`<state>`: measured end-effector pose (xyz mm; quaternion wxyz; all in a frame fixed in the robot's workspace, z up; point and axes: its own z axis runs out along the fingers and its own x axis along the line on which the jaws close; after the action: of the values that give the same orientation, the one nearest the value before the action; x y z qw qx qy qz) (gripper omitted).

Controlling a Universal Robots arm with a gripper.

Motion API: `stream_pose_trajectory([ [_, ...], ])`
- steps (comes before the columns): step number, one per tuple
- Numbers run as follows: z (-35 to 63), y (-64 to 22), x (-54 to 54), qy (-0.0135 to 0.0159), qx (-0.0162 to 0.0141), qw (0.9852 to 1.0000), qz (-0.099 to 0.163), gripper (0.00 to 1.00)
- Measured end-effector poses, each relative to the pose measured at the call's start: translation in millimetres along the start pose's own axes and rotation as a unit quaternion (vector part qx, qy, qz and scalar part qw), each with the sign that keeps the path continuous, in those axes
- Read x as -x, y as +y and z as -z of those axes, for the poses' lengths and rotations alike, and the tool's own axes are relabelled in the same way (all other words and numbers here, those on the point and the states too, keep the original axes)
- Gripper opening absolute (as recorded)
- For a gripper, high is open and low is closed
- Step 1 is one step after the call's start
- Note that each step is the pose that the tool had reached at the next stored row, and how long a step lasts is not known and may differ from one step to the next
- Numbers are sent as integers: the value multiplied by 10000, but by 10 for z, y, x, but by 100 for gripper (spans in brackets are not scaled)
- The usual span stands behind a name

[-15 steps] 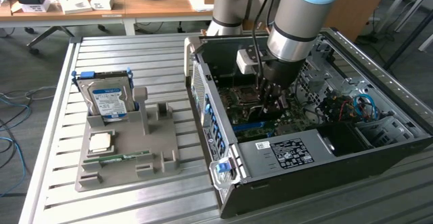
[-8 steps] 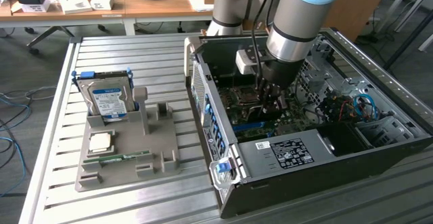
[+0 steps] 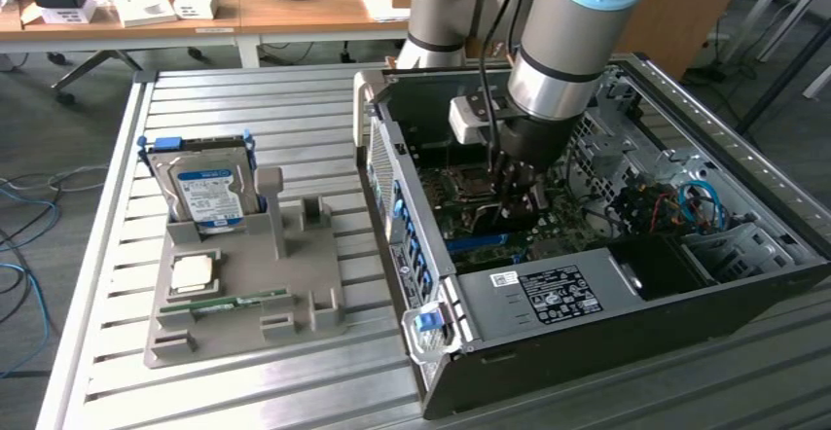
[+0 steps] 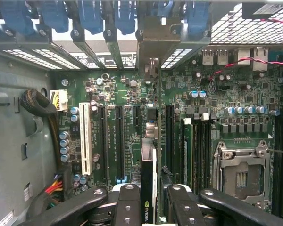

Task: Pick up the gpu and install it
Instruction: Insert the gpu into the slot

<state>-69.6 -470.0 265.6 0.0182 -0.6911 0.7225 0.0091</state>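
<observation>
Looking through the wrist view, I find the gripper (image 4: 150, 200) pinching the gpu (image 4: 146, 181), a thin flat dark circuit card seen edge-on, between its two black fingers (image 4: 129, 205). The jaws are closed on the card's upper edge, one against each flat face. A printed logo on the card shows just between them.

Position: in the exterior view, the gripper (image 3: 515, 192) is down inside the open black computer case (image 3: 559, 352), which lies on its side on the slatted metal table (image 3: 234, 89). It hangs over the green motherboard (image 4: 132, 94).

Alignment: the card's long axis runs straight away from the jaws toward the row of blue plastic slot latches (image 4: 92, 14) at the rear of the case. That axis is parallel to the long black expansion slots (image 4: 120, 141) on the board. The card sits directly beneath the jaws, between them and the board.

The card itself hides the slot under it, so I cannot tell whether its lower edge touches the connector.

Status, as I judge it: the card is picked up and brought into the case. Seating is not confirmed.
</observation>
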Motion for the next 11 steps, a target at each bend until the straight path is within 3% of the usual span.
stream_pose_trajectory([
  [11, -17, 29, 5, -1, -1, 10000, 0, 26],
])
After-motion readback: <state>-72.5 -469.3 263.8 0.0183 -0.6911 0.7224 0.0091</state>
